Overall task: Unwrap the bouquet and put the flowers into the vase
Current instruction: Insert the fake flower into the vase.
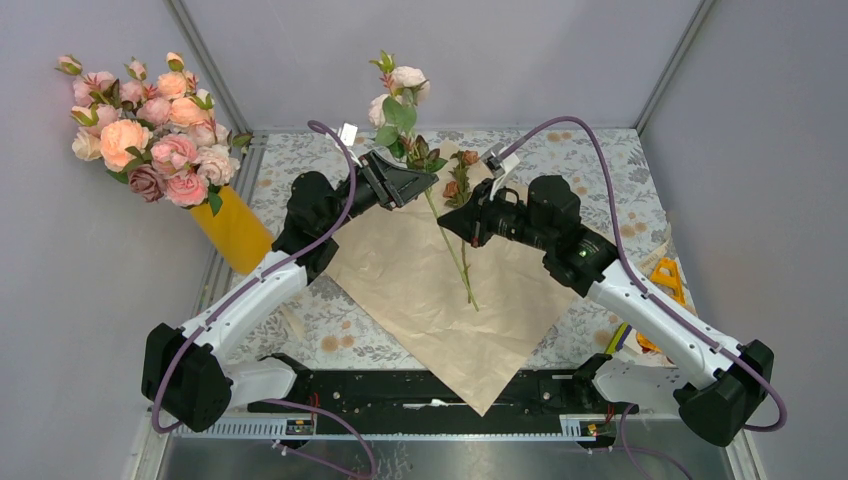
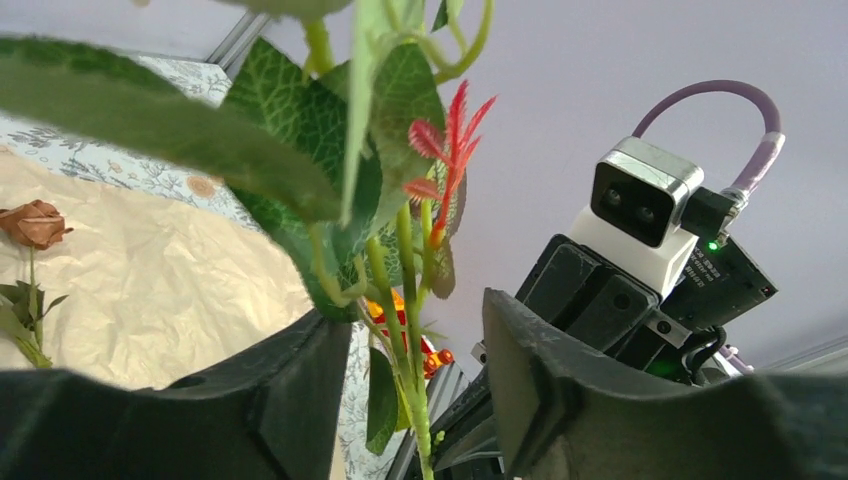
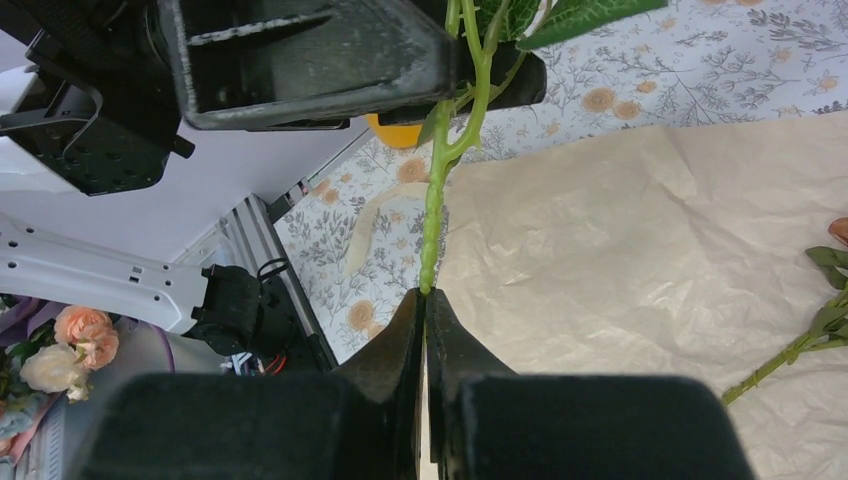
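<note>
The bouquet's peach paper (image 1: 420,290) lies flat on the table. My right gripper (image 3: 425,295) is shut partway down one flower's green stem (image 3: 432,200). That flower (image 1: 407,78) stands upright with a pale rose on top. Higher up the same stem, the fingers of my left gripper (image 2: 412,315) stand apart on either side of the stem (image 2: 410,350), with a gap on each side. More flowers (image 1: 455,255) lie on the paper, with small brownish roses (image 1: 465,160). The yellow-orange vase (image 1: 235,230) stands at the left, behind my left arm.
A big bunch of pale pink and peach roses (image 1: 150,125) sits in the vase. A beige ribbon (image 3: 370,225) lies on the flowered cloth beside the paper. An orange tool (image 1: 668,275) lies at the right edge. Metal frame posts rise at the back corners.
</note>
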Available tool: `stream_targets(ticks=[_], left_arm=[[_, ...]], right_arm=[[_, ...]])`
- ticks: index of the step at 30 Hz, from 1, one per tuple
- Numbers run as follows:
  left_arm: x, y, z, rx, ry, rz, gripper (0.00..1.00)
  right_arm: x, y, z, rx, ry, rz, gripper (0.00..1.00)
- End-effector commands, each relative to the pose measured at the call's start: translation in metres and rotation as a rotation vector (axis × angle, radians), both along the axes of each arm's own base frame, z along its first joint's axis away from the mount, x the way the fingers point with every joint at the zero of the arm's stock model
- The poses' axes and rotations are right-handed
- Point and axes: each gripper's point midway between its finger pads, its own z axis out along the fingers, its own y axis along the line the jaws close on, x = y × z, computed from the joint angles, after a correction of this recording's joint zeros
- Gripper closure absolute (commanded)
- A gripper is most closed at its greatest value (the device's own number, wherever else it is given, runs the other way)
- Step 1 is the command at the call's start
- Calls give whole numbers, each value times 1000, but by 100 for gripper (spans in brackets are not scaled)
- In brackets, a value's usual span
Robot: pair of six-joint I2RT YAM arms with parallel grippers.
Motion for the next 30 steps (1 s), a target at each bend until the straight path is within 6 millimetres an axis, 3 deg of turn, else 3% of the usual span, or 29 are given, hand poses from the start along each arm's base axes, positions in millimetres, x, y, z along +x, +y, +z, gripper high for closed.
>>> stream_targets(ticks=[1,7,13,16,21,25,27,30], left_arm=[[-2,1,31,-40,-87,9,54],[-3,1,31,-38,-86,5,68],[-4,1,31,-24,-105,1,99],[-5,0,31,2,-132,-3,100],[-11,2,29,138,-246,-9,100],[-9,18,17,430,-363,12,100],[-5,38,9,617,-415,34,100],[16,80,21,776,-434,166,100]], right_arm=[[-10,4,31,35,-92,52,100],[-12,6,24,8,-81,58,100],[-11,3,15,-22,-64,43,100],[-13,2,15,-22,-71,50,100],[-15,-4,18,-21,-96,32,76],[-15,-15,17,-37,-118,-7,41],[-12,-21,11,-61,-112,-45,31],[0,-37,-6,-124,-95,-150,25]])
